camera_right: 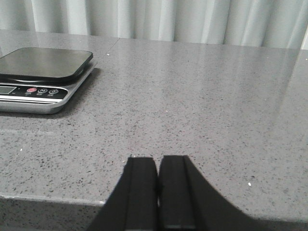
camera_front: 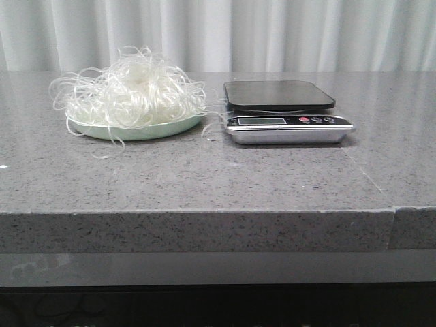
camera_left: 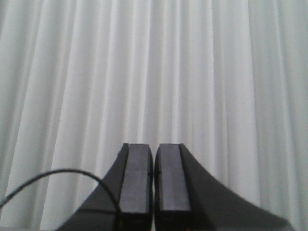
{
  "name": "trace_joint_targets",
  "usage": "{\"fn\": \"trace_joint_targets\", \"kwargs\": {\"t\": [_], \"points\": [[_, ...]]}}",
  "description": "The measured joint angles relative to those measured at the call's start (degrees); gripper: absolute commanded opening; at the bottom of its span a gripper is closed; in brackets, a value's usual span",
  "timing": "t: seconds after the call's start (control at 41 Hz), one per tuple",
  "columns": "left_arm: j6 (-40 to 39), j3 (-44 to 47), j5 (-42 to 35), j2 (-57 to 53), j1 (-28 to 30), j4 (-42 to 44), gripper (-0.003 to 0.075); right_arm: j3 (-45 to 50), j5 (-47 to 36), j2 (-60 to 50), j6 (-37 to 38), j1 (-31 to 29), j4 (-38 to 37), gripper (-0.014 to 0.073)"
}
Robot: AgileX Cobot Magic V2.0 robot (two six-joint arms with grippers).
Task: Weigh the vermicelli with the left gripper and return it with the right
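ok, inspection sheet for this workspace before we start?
Surface: grey speckled counter, seam toward its right end.
Job's things: vermicelli heaped on the plate, strands hanging over the rim; scale to its right, platform bare, display unreadable.
Clutter: nothing seen.
Grippers: left gripper shut, empty, facing the curtain; right gripper shut, empty, low over the counter's near edge.
Cables: thin black cable beside the left gripper.
Surroundings: white pleated curtain behind the counter.
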Motion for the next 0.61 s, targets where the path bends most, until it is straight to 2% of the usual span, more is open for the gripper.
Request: {"fn": "trace_joint_targets", "kwargs": {"t": [0.171, 0.439, 0.513, 0.61], "points": [[0.0, -10.3, 7.0, 0.7, 0.0, -2.1, 0.0145, 0.0, 0.0, 0.0, 0.0, 0.0, 0.0, 0.0151], [0.0, -28.8, 16.2, 13.2, 0.0, -2.1, 0.0148, 0.0, 0.0, 0.0, 0.0, 0.0, 0.0, 0.0151], [0.0, -33.2, 21.3, 17.6, 0.0, -2.1, 0.0163, 0.0, 0.0, 0.0, 0.0, 0.0, 0.0, 0.0151], [0.0, -38.4, 28.2, 23.6, 0.0, -2.1, 0.0239, 0.0, 0.0, 0.0, 0.0, 0.0, 0.0, 0.0151]]}}
